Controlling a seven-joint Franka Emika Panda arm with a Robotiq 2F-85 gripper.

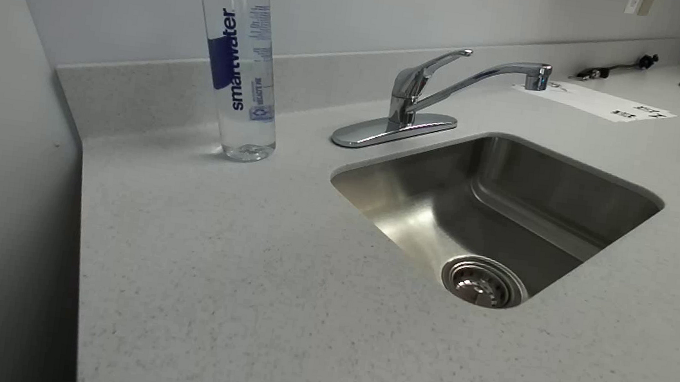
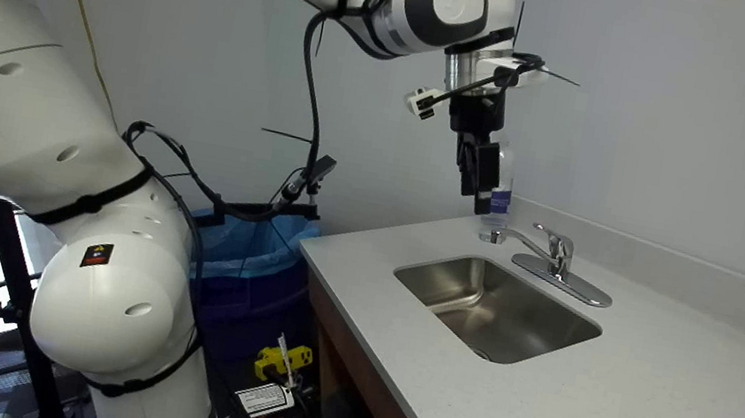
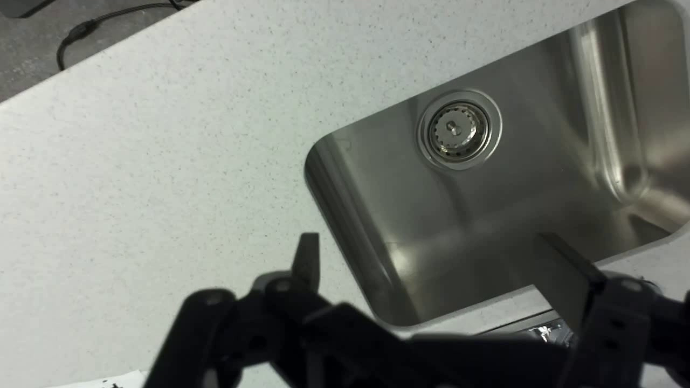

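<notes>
We see a clear, blue-lettered smartwater bottle [image 1: 239,68], mostly full of water, upright near a back corner of the countertop [image 1: 225,281]; farther along the back edge, a chrome single-lever faucet [image 1: 403,103] stands beside a rounded, rectangular stainless-steel undermount sink [image 1: 523,230].

In an exterior view: tall clear plastic bottle [image 1: 244,69] upper left, on flat speckled grey surface [image 1: 226,274]. Right of it, curved chrome metal faucet [image 1: 403,98], behind rectangular steel sink [image 1: 549,174], right of centre; round metal drain [image 1: 479,285] in sink's near end. Flat white paper [image 1: 591,102] upper right. Wrist view: black two-fingered end effector [image 3: 429,236] along bottom, one finger seen against surface, one against sink.
</notes>
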